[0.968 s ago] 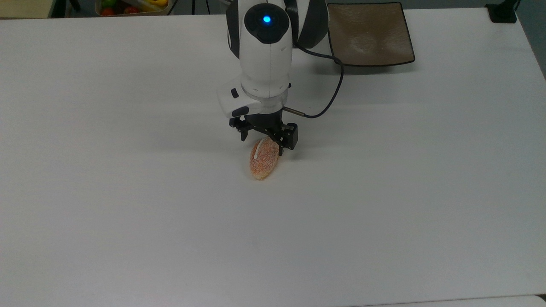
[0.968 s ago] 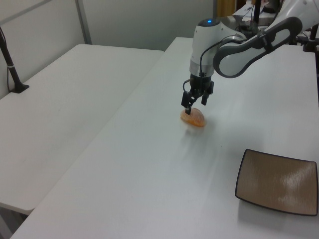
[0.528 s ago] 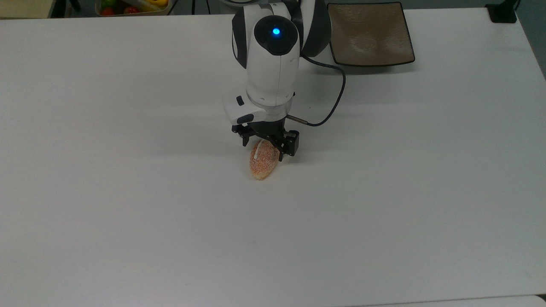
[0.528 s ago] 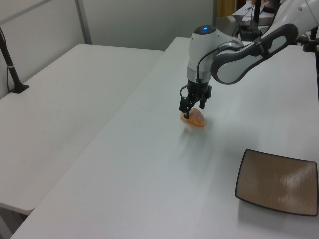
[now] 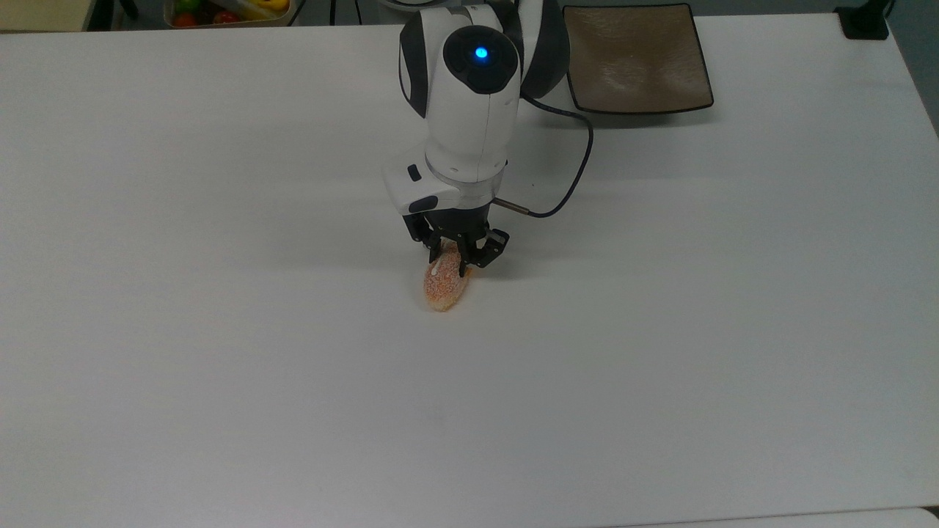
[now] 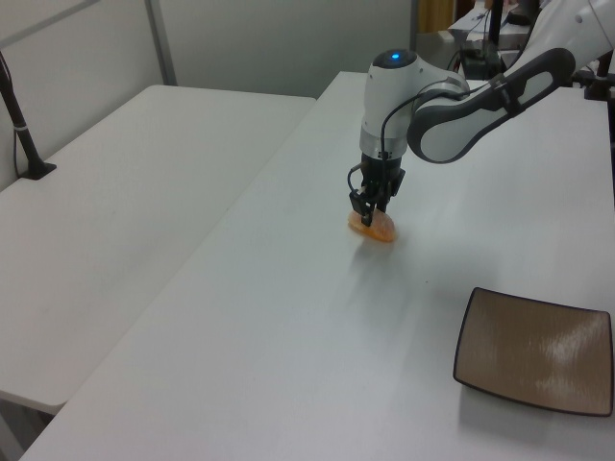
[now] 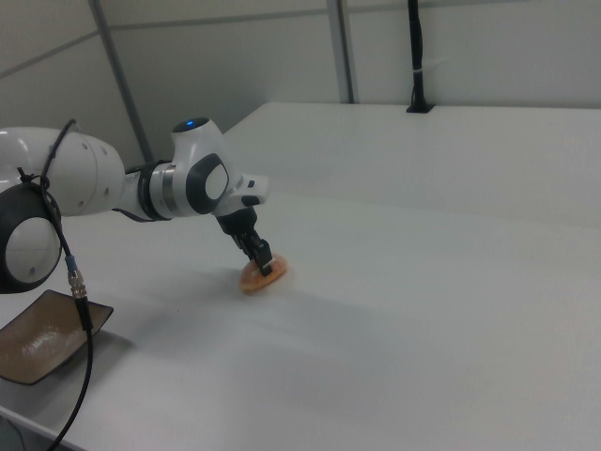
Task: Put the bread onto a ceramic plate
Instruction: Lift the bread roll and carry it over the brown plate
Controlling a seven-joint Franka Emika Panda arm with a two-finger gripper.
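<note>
The bread (image 5: 442,290), a small speckled orange roll with a white stripe, lies on the white table near its middle. My gripper (image 5: 450,262) points down over the roll's far end, with its fingers shut against the roll's two sides. The left view shows the bread (image 6: 375,228) under the gripper (image 6: 370,213), still touching the table. In the right view the gripper (image 7: 263,258) pinches the bread (image 7: 255,278) from above. The ceramic plate (image 5: 637,59), square and brown with a dark rim, sits bare at the table's far edge, to the right of the arm in the top view.
A black cable (image 5: 579,161) loops from the wrist toward the plate. A container of fruit (image 5: 227,11) stands beyond the far edge at the top view's left. A black post base (image 5: 866,22) occupies the far right corner. A second white table (image 6: 115,192) adjoins at the left view's left.
The fingers, spread wide around the bread before, have come together on it. The wrist lowered slightly and the bread shifted a little toward the top view's left.
</note>
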